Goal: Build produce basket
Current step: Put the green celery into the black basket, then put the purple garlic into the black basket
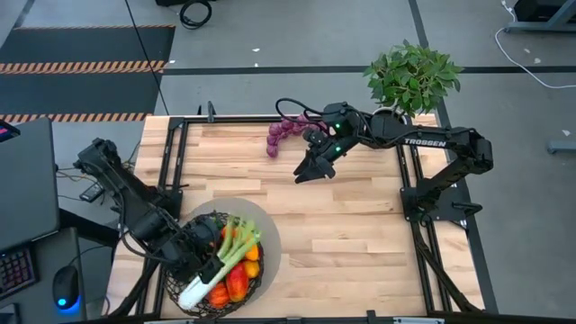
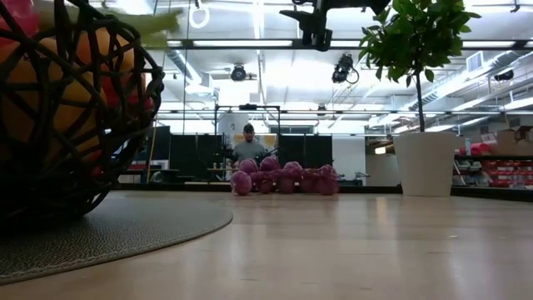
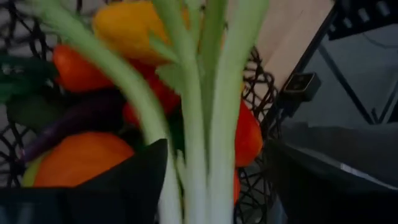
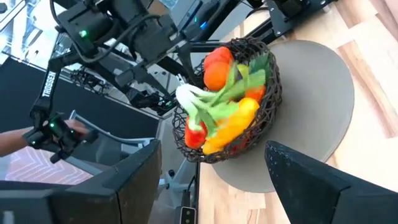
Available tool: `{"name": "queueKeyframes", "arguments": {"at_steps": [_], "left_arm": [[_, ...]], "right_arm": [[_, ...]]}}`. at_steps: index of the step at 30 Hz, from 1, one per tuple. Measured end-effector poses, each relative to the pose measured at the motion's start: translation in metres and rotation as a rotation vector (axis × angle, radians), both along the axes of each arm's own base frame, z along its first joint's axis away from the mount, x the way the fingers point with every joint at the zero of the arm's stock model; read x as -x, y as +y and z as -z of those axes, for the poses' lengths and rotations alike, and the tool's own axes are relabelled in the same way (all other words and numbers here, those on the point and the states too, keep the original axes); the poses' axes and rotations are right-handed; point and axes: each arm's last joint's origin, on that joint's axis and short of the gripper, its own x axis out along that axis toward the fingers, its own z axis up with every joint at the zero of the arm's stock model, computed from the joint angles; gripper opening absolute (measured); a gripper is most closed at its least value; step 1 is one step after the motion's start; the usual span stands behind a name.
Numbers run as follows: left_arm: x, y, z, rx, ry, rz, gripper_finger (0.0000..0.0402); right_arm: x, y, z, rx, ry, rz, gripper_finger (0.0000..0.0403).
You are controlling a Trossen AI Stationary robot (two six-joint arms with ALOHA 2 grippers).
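Basket: on round grey mat, directly at left gripper; already heaped w/ produce.
Loaded: celery lying across top, plus peppers and orange pieces underneath.
Left gripper: fingers apart either side of celery stalks, no firm hold evident; reads as release just made.
Right gripper: jaws apart, nothing held; string of red onions just beyond it, toward table's far edge.
Done (est.): nearly all produce in basket.
Left (est.): string of red onions is the only piece seen outside; pick & drop in.
Potted plant: behind right arm, not part of load.
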Motion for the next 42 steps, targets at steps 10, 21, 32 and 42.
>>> {"name": "queueKeyframes", "arguments": {"at_steps": [10,21,32,42], "left_arm": [[-0.001,-0.002,0.003,0.025,0.048,0.0,0.0326],[-0.028,0.037,-0.002,-0.017,-0.012,-0.147,0.0314],[-0.086,0.122,-0.02,-0.058,-0.281,-0.34,0.0309],[-0.134,0.212,-0.007,-0.205,-0.421,-0.588,0.0309]], "right_arm": [[0.0,-0.001,0.0,0.012,0.005,0.031,0.0288],[0.009,-0.017,0.015,0.045,0.201,0.238,0.0288],[0.047,-0.055,0.035,0.059,0.487,0.31,0.0288],[0.095,-0.099,0.023,0.212,0.552,0.563,0.0283]]}}
